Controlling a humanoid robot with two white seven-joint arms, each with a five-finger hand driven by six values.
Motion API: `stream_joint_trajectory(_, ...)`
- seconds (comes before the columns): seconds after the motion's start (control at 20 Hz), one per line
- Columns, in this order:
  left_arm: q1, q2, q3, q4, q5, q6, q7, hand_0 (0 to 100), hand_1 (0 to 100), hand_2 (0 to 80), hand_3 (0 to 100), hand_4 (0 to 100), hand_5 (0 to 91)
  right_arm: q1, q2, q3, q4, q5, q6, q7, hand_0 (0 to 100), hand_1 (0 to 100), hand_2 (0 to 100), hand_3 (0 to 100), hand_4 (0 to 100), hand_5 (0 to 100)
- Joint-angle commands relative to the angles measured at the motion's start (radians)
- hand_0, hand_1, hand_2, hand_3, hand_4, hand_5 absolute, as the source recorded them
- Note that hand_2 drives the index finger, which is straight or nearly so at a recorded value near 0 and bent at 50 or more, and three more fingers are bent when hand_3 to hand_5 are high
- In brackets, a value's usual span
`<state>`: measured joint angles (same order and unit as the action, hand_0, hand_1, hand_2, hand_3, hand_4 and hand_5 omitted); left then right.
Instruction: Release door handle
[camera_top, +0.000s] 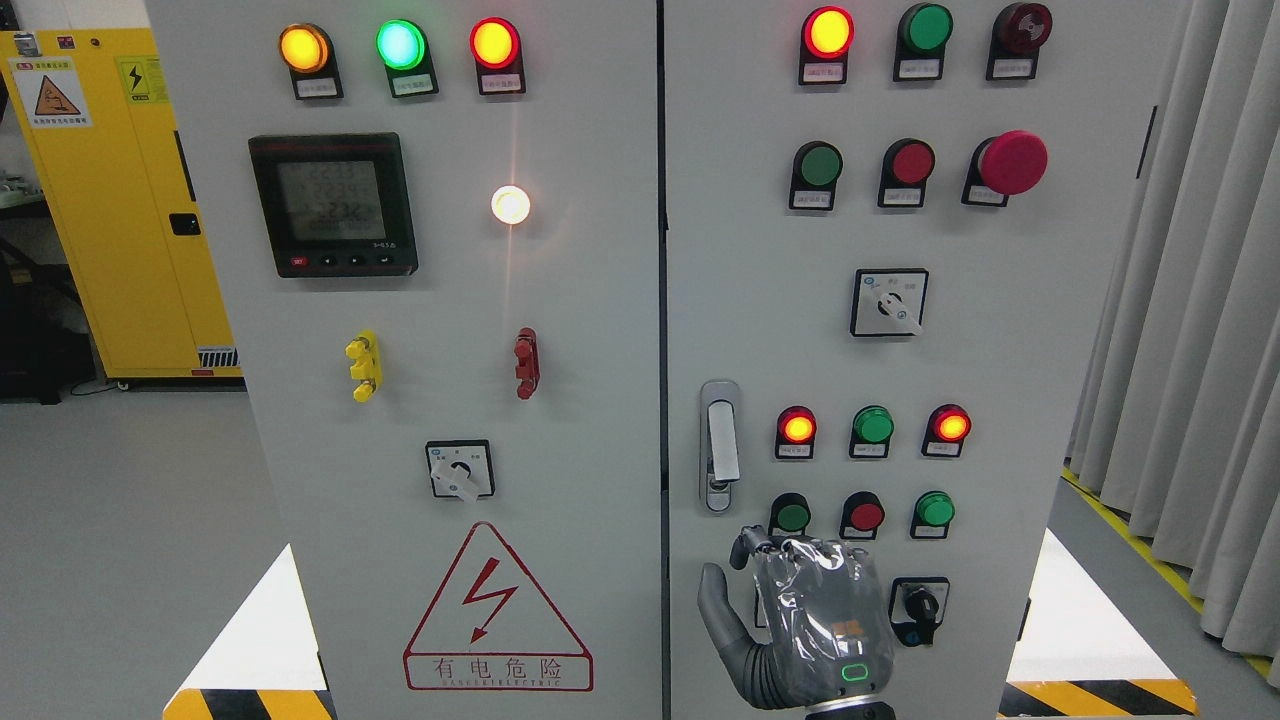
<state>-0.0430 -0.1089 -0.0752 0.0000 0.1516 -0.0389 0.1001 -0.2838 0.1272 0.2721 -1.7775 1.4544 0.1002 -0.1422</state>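
Observation:
The grey metal door handle (720, 445), its lower end standing out of its recess, is on the right cabinet door (1010, 350), close to the seam between the two doors. My right hand (790, 600) comes up from the bottom edge, its back toward me, wrapped in clear film. It hangs below the handle and apart from it, in front of the lower panel. The thumb points out to the left, the fingers (800, 550) are loosely bent toward the door, and they hold nothing. My left arm does not show.
The doors carry lamps, push buttons, rotary switches (888, 302) and a red mushroom stop button (1012, 162). A meter display (333, 204) and a red warning triangle (497, 610) are on the left door. A yellow cabinet (110, 200) stands at far left, grey curtains (1200, 300) at right.

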Motion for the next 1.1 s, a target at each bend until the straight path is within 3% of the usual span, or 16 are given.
stream_joint_trajectory(0.0, 0.0, 0.0, 0.0, -0.012, 0.0, 0.001, 0.0, 12, 56, 0.0, 0, 0, 0.0, -0.02, -0.006, -0.005, -0.013, -0.008, 0.007, 0.003, 26, 13, 94, 100, 100, 100)
stream_joint_trajectory(0.3, 0.0, 0.0, 0.0, -0.012, 0.0, 0.001, 0.0, 12, 56, 0.0, 0, 0, 0.0, -0.075, -0.006, -0.017, -0.005, 0.011, 0.013, 0.016, 22, 13, 94, 100, 100, 100)
stream_joint_trajectory(0.35, 0.0, 0.0, 0.0, -0.012, -0.001, 0.001, 0.0, 12, 56, 0.0, 0, 0, 0.0, -0.089, -0.006, -0.017, -0.002, 0.012, 0.013, 0.018, 20, 23, 95, 100, 100, 100)
stream_joint_trajectory(0.4, 0.0, 0.0, 0.0, -0.012, 0.0, 0.001, 0.0, 12, 56, 0.0, 0, 0, 0.0, -0.103, -0.006, -0.017, 0.004, 0.012, 0.013, 0.018, 20, 24, 95, 100, 100, 100)
stream_joint_trajectory(0.85, 0.0, 0.0, 0.0, -0.012, 0.0, 0.001, 0.0, 12, 56, 0.0, 0, 0, 0.0, -0.195, -0.005, -0.017, 0.078, 0.012, 0.039, 0.018, 23, 25, 95, 100, 100, 100)
stream_joint_trajectory(1.05, 0.0, 0.0, 0.0, -0.012, 0.0, 0.001, 0.0, 12, 56, 0.0, 0, 0, 0.0, -0.195, -0.005, -0.017, 0.079, 0.012, 0.05, 0.018, 28, 27, 95, 100, 100, 100)
